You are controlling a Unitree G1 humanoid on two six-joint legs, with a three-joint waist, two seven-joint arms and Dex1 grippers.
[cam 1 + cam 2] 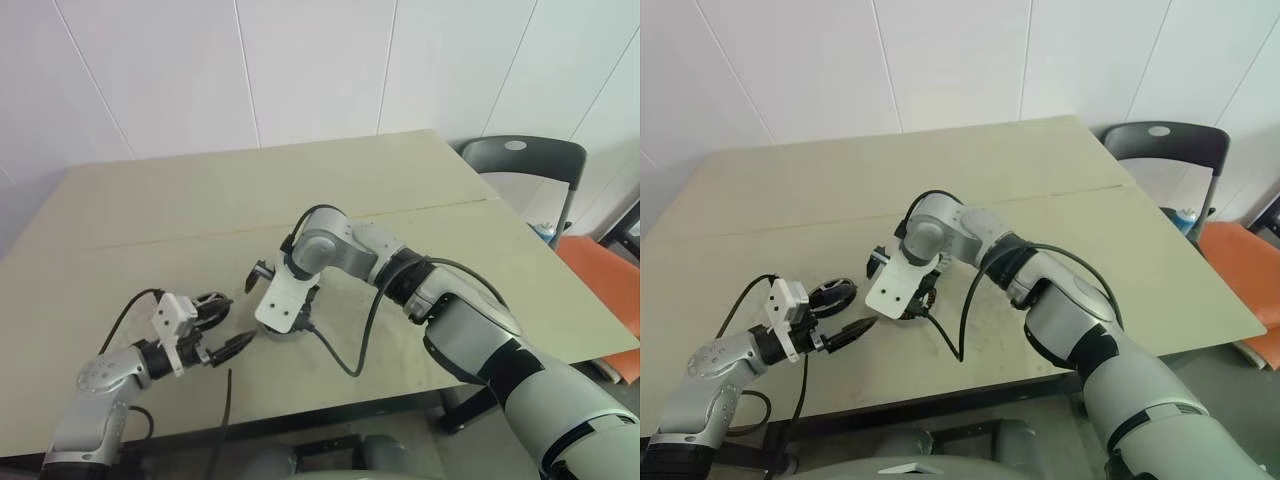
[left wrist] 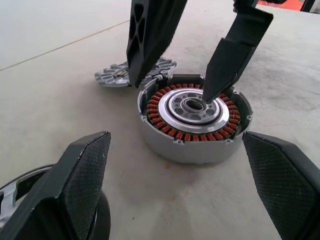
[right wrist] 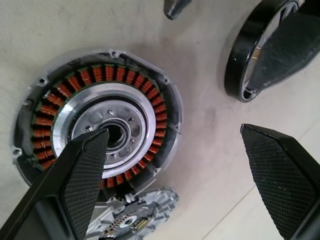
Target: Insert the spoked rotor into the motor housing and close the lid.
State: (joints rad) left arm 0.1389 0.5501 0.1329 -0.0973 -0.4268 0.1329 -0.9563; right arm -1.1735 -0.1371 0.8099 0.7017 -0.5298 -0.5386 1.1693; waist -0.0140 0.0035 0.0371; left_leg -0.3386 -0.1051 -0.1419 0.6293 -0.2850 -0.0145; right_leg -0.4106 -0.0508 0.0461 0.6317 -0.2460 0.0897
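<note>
- White panelled wall behind; beige desk (image 1: pixel 420 190) with a seam across, far half bare, lots of open room there. Dark chair (image 1: pixel 525 160) off the far right corner.
- Motor housing (image 2: pixel 192 117) sits flat on desk near front edge, copper windings up, centre uncovered.
- Lid (image 2: pixel 117 77) lies flat, touching or just beside housing rim on the far side from left hand; cannot tell which.
- Spoked rotor (image 3: pixel 270 47) flat on desk, apart from housing, bare strip of desk between.
- Right hand (image 2: pixel 192 55) pointed down over housing, fingers wide apart; one tip at the pale centre, other over bare desk beside the housing. Nothing gripped.
- Left hand (image 1: pixel 225 350) low over desk beside rotor, aimed at housing, fingers spread, empty.
</note>
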